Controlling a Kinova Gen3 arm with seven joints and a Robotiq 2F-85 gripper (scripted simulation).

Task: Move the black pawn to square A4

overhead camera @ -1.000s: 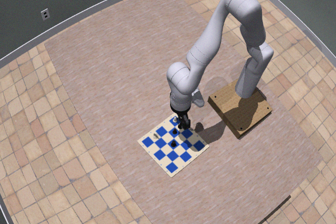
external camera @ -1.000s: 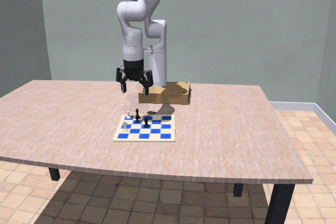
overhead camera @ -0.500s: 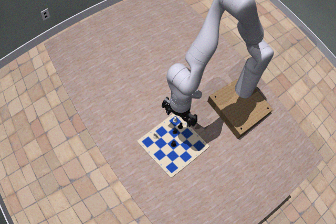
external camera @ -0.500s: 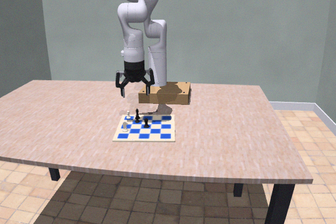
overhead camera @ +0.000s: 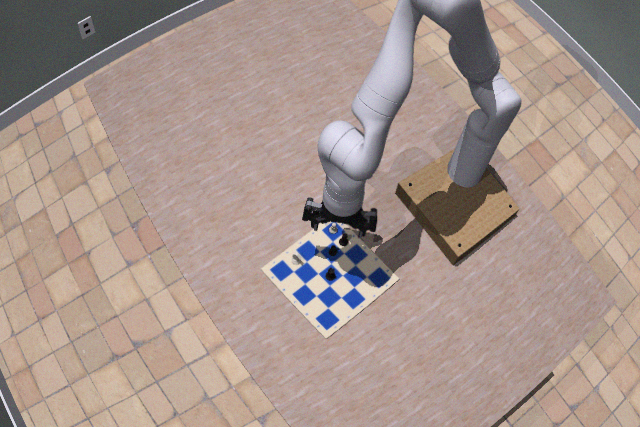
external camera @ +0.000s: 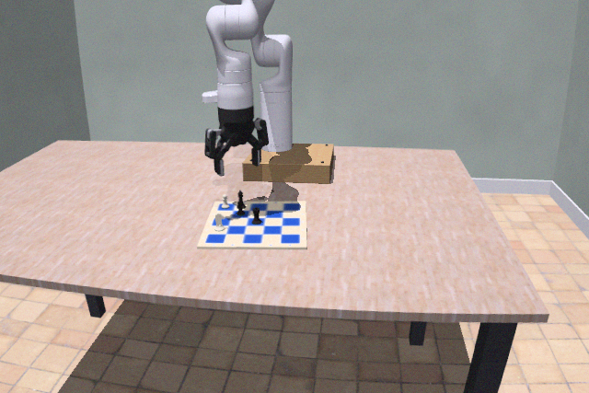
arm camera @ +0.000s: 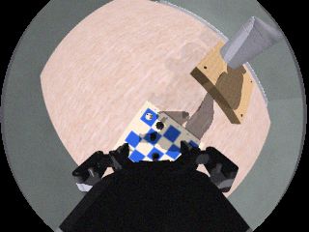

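The blue and cream chessboard [overhead camera: 324, 331] [external camera: 251, 245] lies on the table in front of the arm's base. The black pawn [overhead camera: 330, 273] [external camera: 257, 213] stands upright near the board's middle. A taller black piece [overhead camera: 333, 251] [external camera: 241, 203] stands just behind it. A white pawn [overhead camera: 334, 228] [external camera: 225, 199] stands at the board's far corner, and another pale piece [overhead camera: 298, 258] [external camera: 219, 221] at its left edge. My gripper [overhead camera: 339, 219] [external camera: 236, 162] [arm camera: 154, 148] is open and empty. It hangs well above the far corner of the board, over the white pawn and the tall black piece.
The arm stands on a wooden mounting block [overhead camera: 454, 215] [external camera: 285, 172] [arm camera: 226, 87] just behind the board. The arm's shadow falls over the board's far side. The wooden table [external camera: 380, 236] stretches widely around the board.
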